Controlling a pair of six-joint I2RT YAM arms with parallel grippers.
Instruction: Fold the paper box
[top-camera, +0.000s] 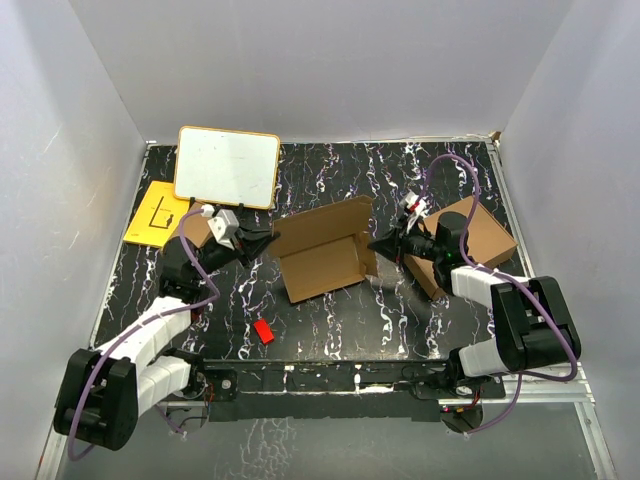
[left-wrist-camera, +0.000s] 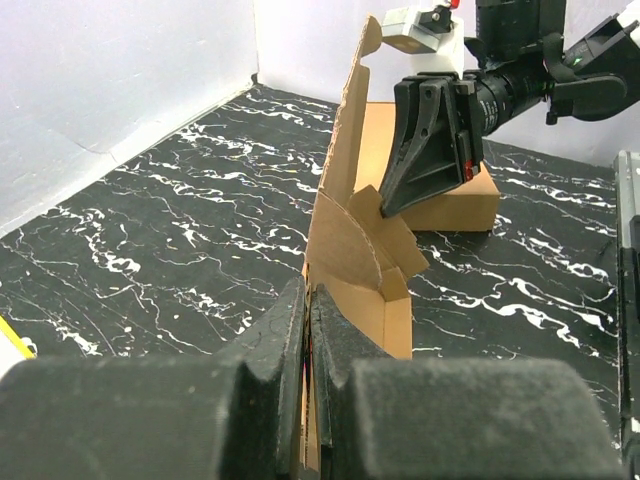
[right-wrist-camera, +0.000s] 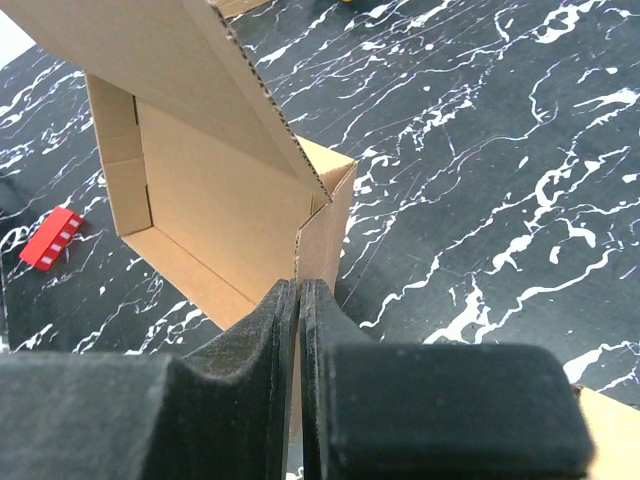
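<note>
paper box (top-camera: 322, 262): sits mid-table on the black marbled table (top-camera: 330, 335), between the two arms. The tray is open and its inside faces up.
lid (top-camera: 322, 225): hinged on the far side of the tray, raised and leaning back (not closed over the tray).
box, left end: in the left wrist view rounded side tabs stand upright just past the fingers. The lid edge rises tall behind them.
left gripper (left-wrist-camera: 308, 345): clenched. A thin strip of cardboard runs between the pads, so it is grasping the left edge of the raised lid.
right gripper (right-wrist-camera: 298, 330): clenched on the box's right end. In its own wrist view the corner wall goes straight into the slit between the fingers. In the left wrist view the same gripper comes down onto the far end of the box.
larger brown box (top-camera: 485, 232): far right of the table, partly under the right arm, apart from the paper box.
red block (top-camera: 264, 331): lies on the table near the front edge, just in front of the tray and not touching it.
whiteboard (top-camera: 228, 167): far left of the table.
yellow sheet (top-camera: 152, 215): beside the whiteboard at the left edge, partly under the whiteboard's corner.
</note>
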